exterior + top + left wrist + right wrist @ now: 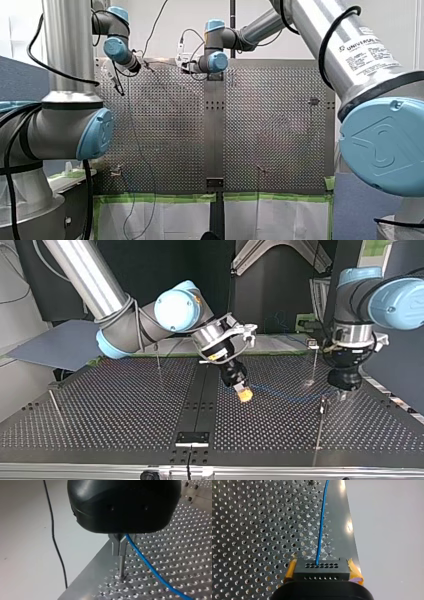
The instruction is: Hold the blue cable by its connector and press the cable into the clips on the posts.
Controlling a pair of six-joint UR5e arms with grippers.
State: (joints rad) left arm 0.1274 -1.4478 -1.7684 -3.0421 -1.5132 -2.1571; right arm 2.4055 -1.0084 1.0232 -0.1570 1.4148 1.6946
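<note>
The blue cable (320, 530) comes out of a black connector (322, 572), which is clamped between the yellow pads of my right gripper (322, 563). In the top view my right gripper (244, 393) hovers just above the plate's middle. The cable (285, 392) runs low over the plate toward my left gripper (343, 392). In the left wrist view my left gripper's (120, 552) metal fingers are shut on the cable (147, 563) directly over a thin post (121, 567). From there the cable slopes away down over the holes.
Thin posts stand on the perforated plate (125, 410): one with a clip (313, 345) behind my left gripper, one (320, 430) in front of it, and others (158, 357) (56, 409) at the top view's left. A black wire (56, 545) hangs beyond the plate's edge.
</note>
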